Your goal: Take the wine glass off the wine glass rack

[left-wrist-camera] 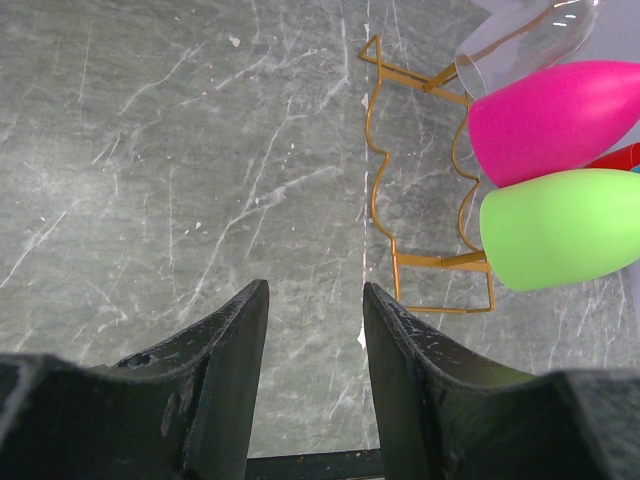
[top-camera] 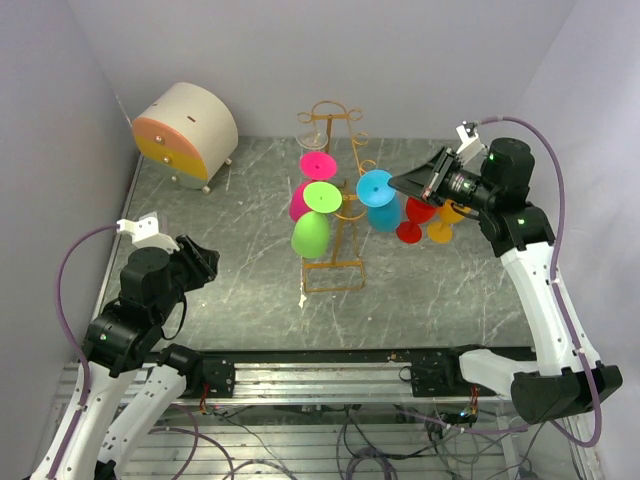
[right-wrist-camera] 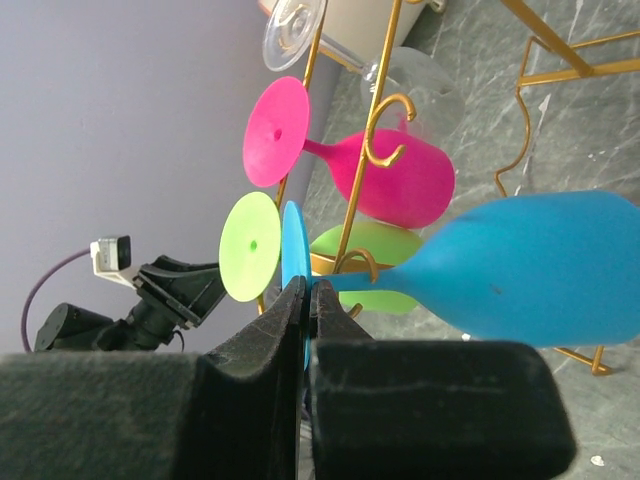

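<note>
- Glasses come to six by our count, one of each kind: a clear glass (right-wrist-camera: 415, 88), a pink glass (top-camera: 300, 200), a green glass (top-camera: 310, 235), a blue wine glass (right-wrist-camera: 530, 270), a red glass (top-camera: 418, 210) and an orange glass (top-camera: 447, 228).
- We see one wine glass rack (right-wrist-camera: 578, 72), a golden wire stand in the middle of the grey table (top-camera: 230, 220). The clear, pink and green glasses hang on it upside down.
- We count two arms. There is one rounded cabinet (top-camera: 190, 125) at the far left corner (orange and yellow fronts).
- We find the right gripper (right-wrist-camera: 306, 292) at the rack's right side, its fingers pressed together on the thin round foot of the blue wine glass.
- From that pinch the blue stem runs away from the fingers past a golden hook, and the bowl lies beyond it. We cannot tell whether the stem rests in the hook.
- Red and orange glasses sit just right of the blue one, under the right arm.
- We see the left gripper (left-wrist-camera: 315, 292) well apart from the rack at the near left, its fingers spread with only table between them.
</note>
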